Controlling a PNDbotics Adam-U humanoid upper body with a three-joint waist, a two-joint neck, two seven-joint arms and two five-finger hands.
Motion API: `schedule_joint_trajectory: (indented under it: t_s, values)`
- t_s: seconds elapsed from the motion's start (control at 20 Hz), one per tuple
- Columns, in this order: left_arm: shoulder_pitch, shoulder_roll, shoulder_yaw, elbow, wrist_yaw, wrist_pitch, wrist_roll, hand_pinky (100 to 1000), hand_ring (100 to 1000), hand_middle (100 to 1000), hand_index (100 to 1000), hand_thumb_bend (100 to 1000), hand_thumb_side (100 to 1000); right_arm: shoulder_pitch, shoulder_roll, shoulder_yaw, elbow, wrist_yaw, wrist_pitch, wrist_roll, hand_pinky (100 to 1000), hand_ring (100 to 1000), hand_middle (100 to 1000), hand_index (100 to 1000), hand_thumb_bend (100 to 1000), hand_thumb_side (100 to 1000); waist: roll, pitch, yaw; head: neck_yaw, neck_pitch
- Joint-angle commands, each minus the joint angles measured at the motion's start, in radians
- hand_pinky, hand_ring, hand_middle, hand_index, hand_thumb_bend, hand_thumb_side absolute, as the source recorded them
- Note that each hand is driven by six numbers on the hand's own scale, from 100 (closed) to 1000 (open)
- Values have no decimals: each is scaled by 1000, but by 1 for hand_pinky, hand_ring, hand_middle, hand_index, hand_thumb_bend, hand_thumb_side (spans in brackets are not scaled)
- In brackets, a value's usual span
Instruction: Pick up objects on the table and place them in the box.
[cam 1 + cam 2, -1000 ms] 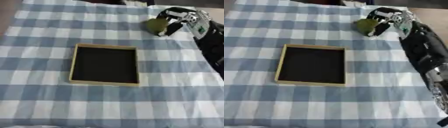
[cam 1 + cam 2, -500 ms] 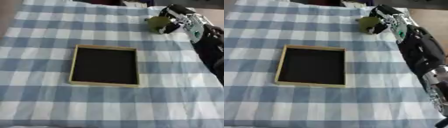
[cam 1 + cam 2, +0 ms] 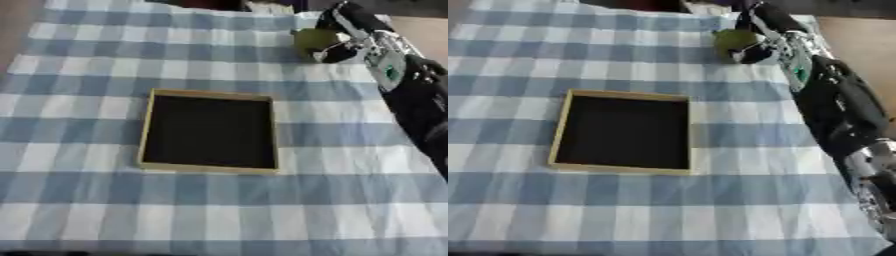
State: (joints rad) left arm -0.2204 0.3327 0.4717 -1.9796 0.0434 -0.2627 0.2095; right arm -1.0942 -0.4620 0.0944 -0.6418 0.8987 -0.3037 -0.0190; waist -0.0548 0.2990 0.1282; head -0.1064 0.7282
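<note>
The right arm reaches far forward along the right side, its hand (image 3: 337,37) curled around a green object (image 3: 311,39)

The robot hand (image 3: 339,35) hides the right side of the blurred green object (image 3: 311,40).

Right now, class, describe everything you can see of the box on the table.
The box is a shallow, open-topped rectangular tray with a thin, pale, wood-coloured rim and a flat black floor. It is empty. It lies flat on the blue-and-white checked cloth, near the middle of the table, its edges slightly askew to the checks. Nothing touches it but the cloth. The right hand, curled round a green round object, is at the far right, well clear of the box.
</note>
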Motion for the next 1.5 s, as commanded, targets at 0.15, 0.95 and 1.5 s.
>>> schedule_joint_trajectory:
  t_s: [0.15, 0.95, 1.5]
  values:
    - [-10, 23, 2, -20, 0, -1, -3, 658, 529, 730, 834, 100, 522, -7, -86, 28, -156, -58, -37, 17, 600, 526, 447, 532, 329, 100, 2, -23, -4, 6, 2]
    - [-13, 33, -5, -20, 2, 1, -6, 658, 532, 728, 833, 100, 516, 4, -162, 298, -709, -387, -122, 315, 611, 536, 462, 549, 290, 100, -9, -42, -4, 5, 16]
    - [-13, 31, -8, -20, 5, 3, -7, 657, 533, 729, 833, 100, 517, 9, -15, 433, -735, -537, -110, 503, 618, 541, 464, 550, 223, 100, -8, -50, -1, -4, 18]
